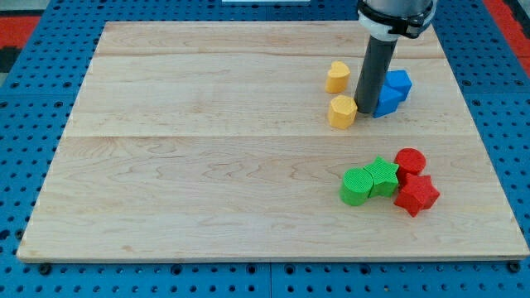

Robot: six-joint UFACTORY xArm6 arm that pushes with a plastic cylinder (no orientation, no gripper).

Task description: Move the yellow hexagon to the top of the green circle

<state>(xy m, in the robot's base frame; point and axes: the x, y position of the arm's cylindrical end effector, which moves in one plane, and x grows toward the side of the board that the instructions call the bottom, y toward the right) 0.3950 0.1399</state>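
Note:
The yellow hexagon (342,112) lies on the wooden board at the view's upper right. My tip (365,111) stands right beside it, at its right edge, seemingly touching it. The green circle (357,186) lies below, at the view's lower right, well apart from the hexagon. A green star (382,176) touches the circle's right side.
A yellow heart-like block (336,76) lies just above the hexagon. A blue block (393,91) sits behind the rod on its right. A red circle (410,161) and a red star (416,194) lie right of the green star. The board's edge (273,263) runs along the bottom.

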